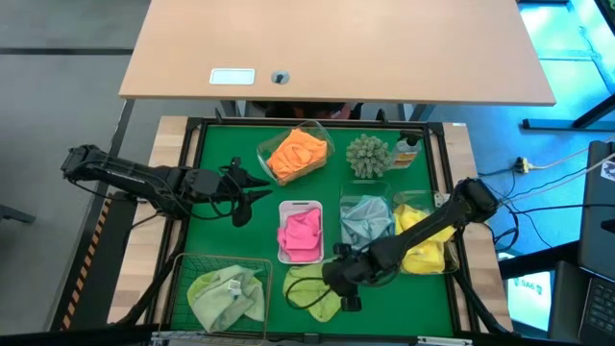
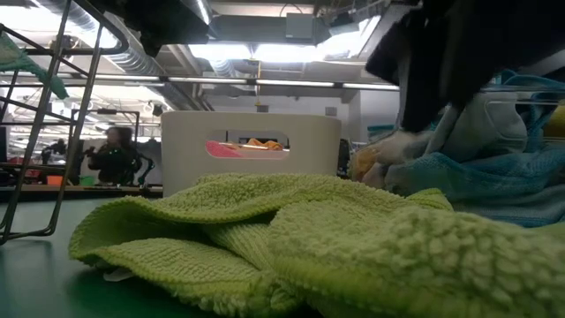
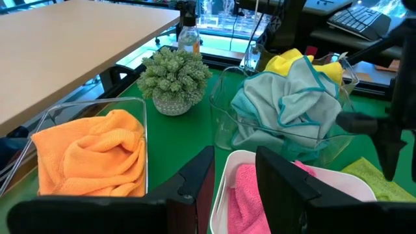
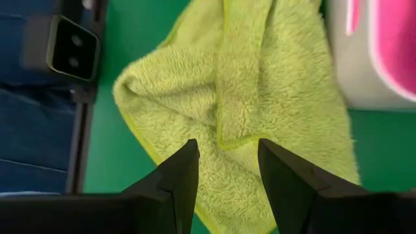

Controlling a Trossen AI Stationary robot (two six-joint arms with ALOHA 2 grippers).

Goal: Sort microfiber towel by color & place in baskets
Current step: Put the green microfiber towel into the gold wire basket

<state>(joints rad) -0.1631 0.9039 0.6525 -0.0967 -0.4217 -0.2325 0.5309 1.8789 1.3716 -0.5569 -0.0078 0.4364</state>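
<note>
Picking up the loose lime green towel (image 1: 312,291)

We lower the released right claw (image 4: 224,175) onto its raised fold near the tabletop's front edge; the left claw (image 3: 234,182) waits, released.

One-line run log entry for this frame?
right gripper: open, above loose lime green fuzzy towel on mat | left gripper: open, waiting near white rectangular tray

The green table (image 1: 221,163) lies bare on its left half, between the left tool (image 1: 252,192) and the wire basket (image 1: 183,264) at the near-left corner. The right half is crowded: white tray (image 1: 300,206), clear tubs, spiky plant (image 1: 367,155) and bottle (image 1: 407,152) stand close together. The right tool (image 4: 224,162), fingers parted, hangs over the loose lime towel (image 1: 315,293) near the tray.
</note>
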